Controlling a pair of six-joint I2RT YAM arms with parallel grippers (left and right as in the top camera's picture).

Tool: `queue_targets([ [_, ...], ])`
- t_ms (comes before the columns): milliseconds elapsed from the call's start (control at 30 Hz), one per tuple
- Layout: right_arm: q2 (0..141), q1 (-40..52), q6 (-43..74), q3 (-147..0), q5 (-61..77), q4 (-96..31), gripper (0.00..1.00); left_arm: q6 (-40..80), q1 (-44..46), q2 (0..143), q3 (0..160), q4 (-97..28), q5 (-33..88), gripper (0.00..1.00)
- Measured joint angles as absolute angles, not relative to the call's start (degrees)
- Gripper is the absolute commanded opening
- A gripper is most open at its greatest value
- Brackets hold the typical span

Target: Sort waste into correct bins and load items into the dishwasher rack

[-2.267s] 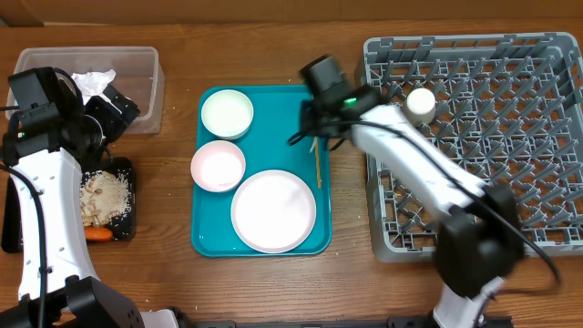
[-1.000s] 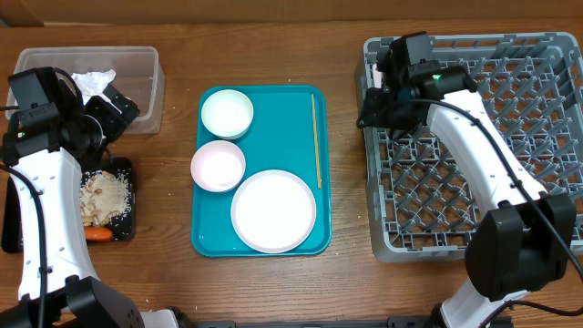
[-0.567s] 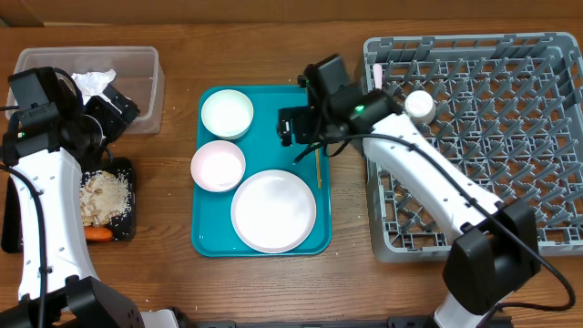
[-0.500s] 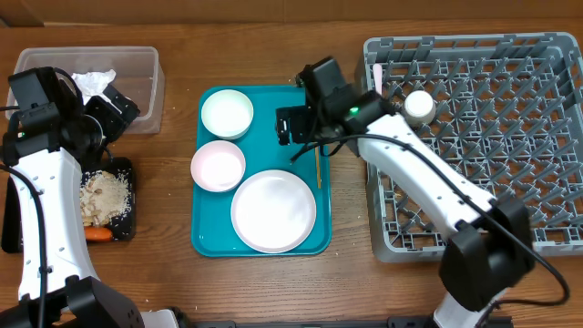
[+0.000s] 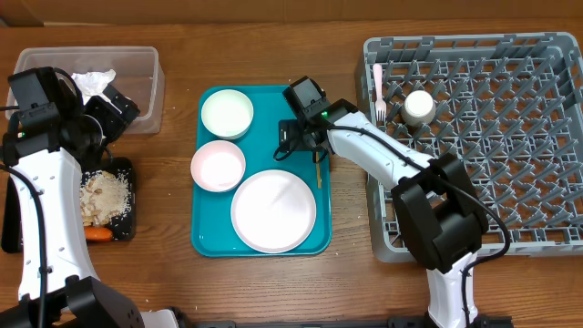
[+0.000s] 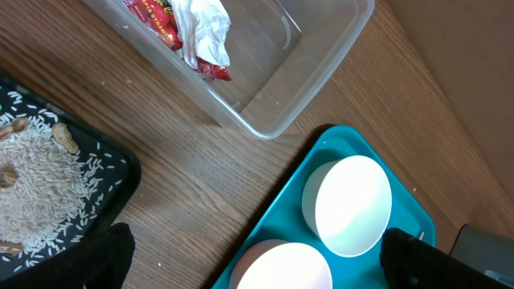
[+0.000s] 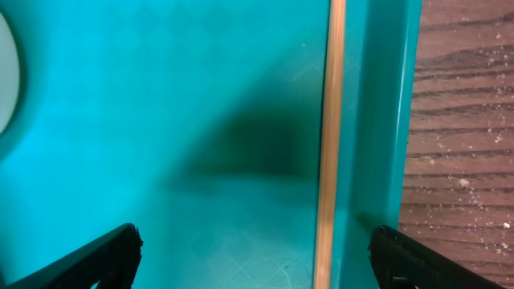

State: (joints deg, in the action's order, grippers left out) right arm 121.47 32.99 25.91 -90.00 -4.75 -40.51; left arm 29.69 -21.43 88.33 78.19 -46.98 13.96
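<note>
1. Over the right edge of the teal tray (image 7: 161, 80), the right gripper (image 7: 255, 241) hovers with its jaws spread wide and empty. A thin wooden stick (image 7: 330, 120) lies between the fingers, tight against the tray's wall.
2. The plate (image 5: 273, 211) and two bowls (image 5: 227, 114) wait on the same tray, while the fork (image 5: 377, 89) and cup (image 5: 419, 107) already sit in the rack (image 5: 474, 182).
3. Because the stick hugs the wall, the outer finger may land on the rim and the jaws could close on nothing.
4. The thin stick could roll or pivot out of a pinch and drop onto the nearby plate.
5. The left gripper (image 6: 257, 249), open and empty, hangs near the clear tub (image 6: 321, 56) and black tray (image 6: 112, 172), and it looks unlikely to cause trouble.
</note>
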Motion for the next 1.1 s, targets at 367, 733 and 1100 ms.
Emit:
queue_targets([
  [367,123.83,33.28,26.37,-90.00,-4.47,-38.44,0.92,29.69,-21.43,88.33,78.19,-46.98,13.96,1.00],
  [733,125.01,34.28,26.96,-90.08,-5.69,-37.47,0.29,29.69,-21.43,88.33,78.19,-46.98,13.96,1.00],
  [1100,125.25,34.28,27.42,-91.96,-4.29,-42.72,0.04,29.69,-21.43,88.33,78.19,-46.98,13.96,1.00],
])
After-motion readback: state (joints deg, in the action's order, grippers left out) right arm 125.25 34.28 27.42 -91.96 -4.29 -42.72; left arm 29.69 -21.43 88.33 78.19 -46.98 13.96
